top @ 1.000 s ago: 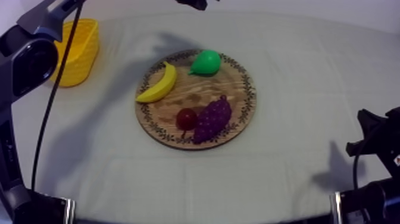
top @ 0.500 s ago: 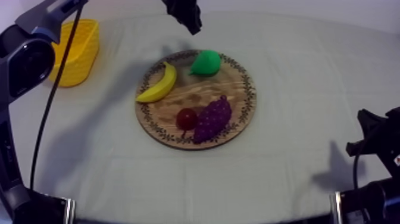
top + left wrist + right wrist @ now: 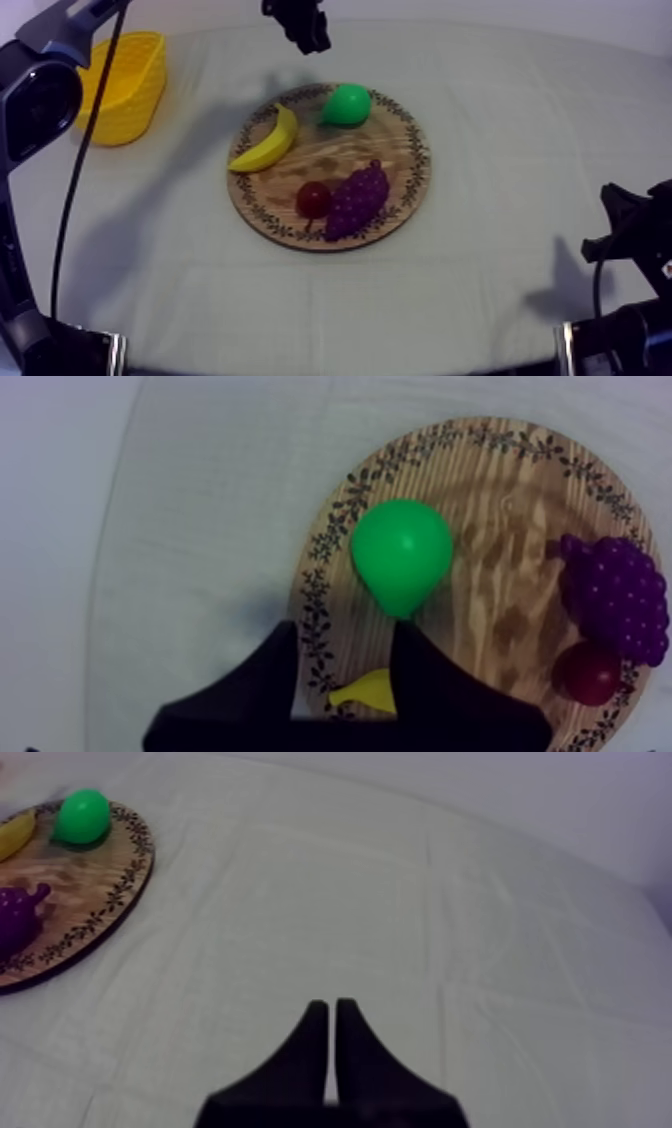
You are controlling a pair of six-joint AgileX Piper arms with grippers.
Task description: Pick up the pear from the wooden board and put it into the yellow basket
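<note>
Top view: your L gripper (image 3: 300,25) hangs over the cloth past the far rim of the wooden board (image 3: 330,160), apart from the pear (image 3: 347,104). The pear lies on the board's far side, near the banana (image 3: 268,140). The yellow basket (image 3: 125,85) sits at the table's far left, w/ bare cloth between it & the board. L wrist view adds: fingers spread, gripping nothing, pear just ahead of the gap. R wrist view: R gripper (image 3: 332,1010) fingers pressed together over bare cloth, well apart from the board.
</note>
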